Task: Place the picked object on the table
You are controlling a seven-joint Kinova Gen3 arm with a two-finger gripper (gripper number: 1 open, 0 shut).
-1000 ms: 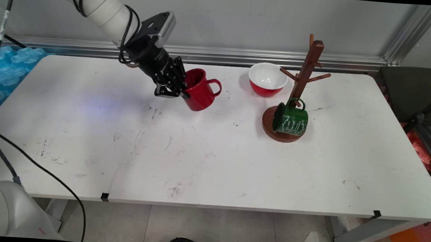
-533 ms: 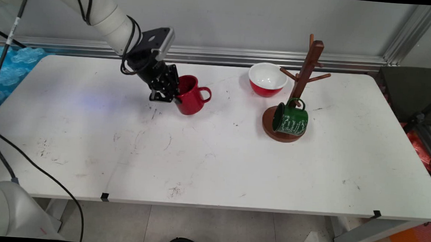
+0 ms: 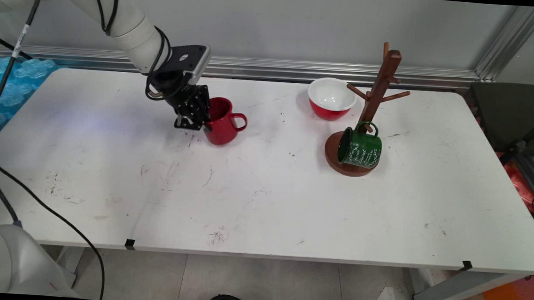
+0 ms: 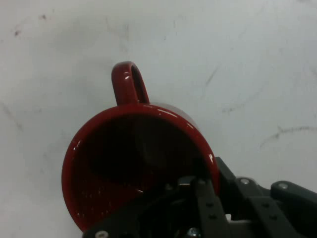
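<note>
A red mug stands nearly upright at the back left of the white table, its handle pointing right. My gripper is shut on the mug's left rim, one finger inside and one outside. In the hand view the red mug fills the middle, mouth toward the camera and handle pointing up, and my gripper pinches its rim at the lower right. Whether the mug's base touches the table I cannot tell.
A red bowl with a white inside sits at the back. To its right stands a brown wooden mug tree, a green mug hanging from a low peg above its round base. Blue wrap lies past the left edge.
My gripper has carried the red mug left and downward toward the table. The mug has turned from tilted to nearly upright. Bowl, tree and green mug have not moved.
</note>
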